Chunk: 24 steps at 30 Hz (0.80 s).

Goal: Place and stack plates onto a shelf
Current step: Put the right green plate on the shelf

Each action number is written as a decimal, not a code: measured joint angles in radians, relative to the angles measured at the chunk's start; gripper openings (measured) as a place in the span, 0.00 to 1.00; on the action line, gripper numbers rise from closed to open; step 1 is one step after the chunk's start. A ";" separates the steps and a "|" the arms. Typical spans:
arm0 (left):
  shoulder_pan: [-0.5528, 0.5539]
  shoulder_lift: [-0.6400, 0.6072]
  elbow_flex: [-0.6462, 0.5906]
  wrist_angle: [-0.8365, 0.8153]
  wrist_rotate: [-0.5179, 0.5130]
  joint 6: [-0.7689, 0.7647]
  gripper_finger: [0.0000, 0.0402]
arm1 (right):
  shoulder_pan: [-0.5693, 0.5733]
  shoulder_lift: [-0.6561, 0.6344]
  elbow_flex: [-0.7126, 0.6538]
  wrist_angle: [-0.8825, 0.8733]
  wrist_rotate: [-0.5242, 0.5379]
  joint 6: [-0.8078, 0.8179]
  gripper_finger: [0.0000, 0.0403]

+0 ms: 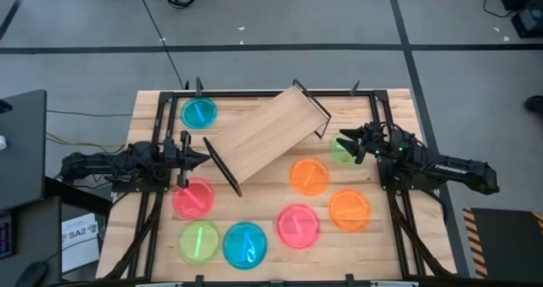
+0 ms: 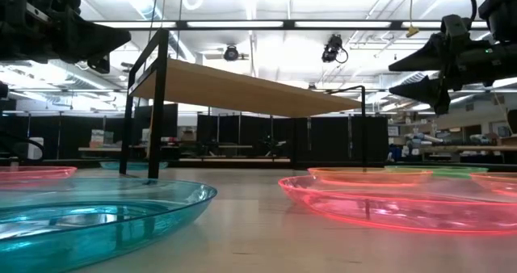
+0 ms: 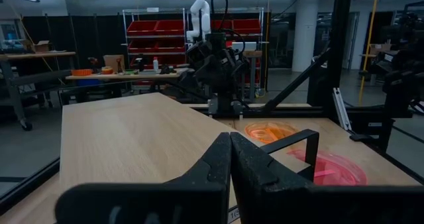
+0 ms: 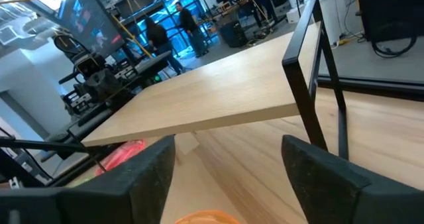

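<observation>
Plates all on the table, none on the shelf (image 1: 267, 134), which sits askew. Right hand (image 1: 349, 145) wide open, empty, over green plate (image 1: 342, 151) beside shelf's leg. Left hand (image 1: 197, 154) closed, empty. Risk: reach clips the leg, shifts shelf.

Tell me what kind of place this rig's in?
Looks like a robotics lab or workshop, not a home. Beyond the slatted table the left wrist view shows red parts bins, a white robot arm and cluttered workbenches; taped floor lines and trailing cables surround it.
</observation>
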<state>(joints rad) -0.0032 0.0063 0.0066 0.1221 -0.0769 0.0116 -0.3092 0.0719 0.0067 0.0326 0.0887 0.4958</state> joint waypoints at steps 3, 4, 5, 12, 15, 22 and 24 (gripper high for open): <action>0.000 0.000 0.000 0.000 0.000 0.000 0.03 | 0.000 0.000 0.015 -0.009 0.000 0.000 0.73; 0.000 0.000 0.000 0.000 0.000 0.000 0.03 | 0.000 0.000 0.027 -0.010 0.000 0.000 0.73; 0.000 0.000 0.000 0.000 0.000 0.000 0.03 | 0.000 0.000 0.042 -0.011 0.000 0.000 0.73; 0.000 0.000 0.000 0.000 0.000 0.000 0.03 | 0.000 0.055 0.246 -0.256 0.092 -0.060 0.72; 0.000 0.000 0.000 0.000 0.000 0.000 0.03 | -0.001 0.130 0.380 -0.454 0.133 -0.071 0.72; 0.000 0.000 0.000 0.000 0.000 0.000 0.03 | -0.057 0.389 0.691 -0.819 0.138 -0.065 0.72; 0.000 0.000 0.000 0.000 0.000 0.000 0.03 | -0.088 0.468 0.768 -0.887 0.138 -0.095 0.72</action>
<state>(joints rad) -0.0032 0.0063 0.0065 0.1223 -0.0771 0.0115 -0.3967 0.5394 0.7743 -0.8542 0.2264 0.4006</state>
